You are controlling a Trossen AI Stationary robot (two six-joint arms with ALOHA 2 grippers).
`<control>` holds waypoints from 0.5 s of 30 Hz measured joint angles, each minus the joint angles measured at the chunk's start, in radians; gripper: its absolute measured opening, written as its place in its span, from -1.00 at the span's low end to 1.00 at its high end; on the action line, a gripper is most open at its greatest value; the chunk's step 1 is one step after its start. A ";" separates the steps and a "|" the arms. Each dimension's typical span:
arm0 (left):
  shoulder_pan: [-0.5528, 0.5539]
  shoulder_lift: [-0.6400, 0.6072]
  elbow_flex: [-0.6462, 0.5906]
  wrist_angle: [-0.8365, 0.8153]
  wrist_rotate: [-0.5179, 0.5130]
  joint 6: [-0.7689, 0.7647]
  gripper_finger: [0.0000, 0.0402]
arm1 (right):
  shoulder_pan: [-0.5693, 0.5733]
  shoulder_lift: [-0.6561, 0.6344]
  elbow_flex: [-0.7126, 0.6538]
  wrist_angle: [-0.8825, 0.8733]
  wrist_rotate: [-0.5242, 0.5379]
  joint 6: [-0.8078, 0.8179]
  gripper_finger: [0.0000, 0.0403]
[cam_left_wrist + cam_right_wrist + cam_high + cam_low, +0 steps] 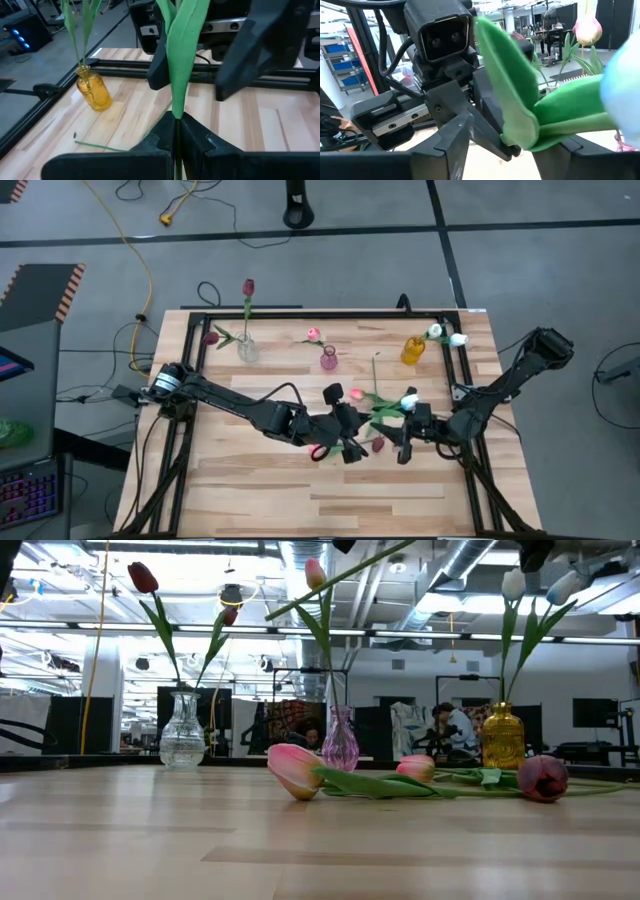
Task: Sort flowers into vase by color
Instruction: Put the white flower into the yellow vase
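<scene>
Wooden counter [250, 480] carries three vases along its 12 o'clock edge, while near centre the left claw [177, 131] pinches a white tulip's [408, 401] stem and the right claw [410, 442] is closing around its leaves, apparently a handover.

Amber vase [413, 350] — white tulips [446, 335]

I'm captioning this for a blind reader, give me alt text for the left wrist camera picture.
The left end effector is shut on a green flower stem that rises straight up between its fingers. Close behind it is the other arm's end effector, and farther off a yellow vase with green stems stands on the wooden table.
</scene>
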 joint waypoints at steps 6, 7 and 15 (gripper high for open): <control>0.000 0.000 0.000 -0.001 0.003 0.000 -1.00 | 0.000 0.000 0.000 0.000 0.005 0.000 -0.37; 0.000 0.000 0.000 0.000 0.003 -0.001 -1.00 | 0.000 0.000 0.000 0.000 0.005 0.000 -0.44; 0.000 0.000 0.000 0.003 0.023 0.060 -0.99 | 0.000 0.000 0.000 0.000 0.004 0.000 -0.81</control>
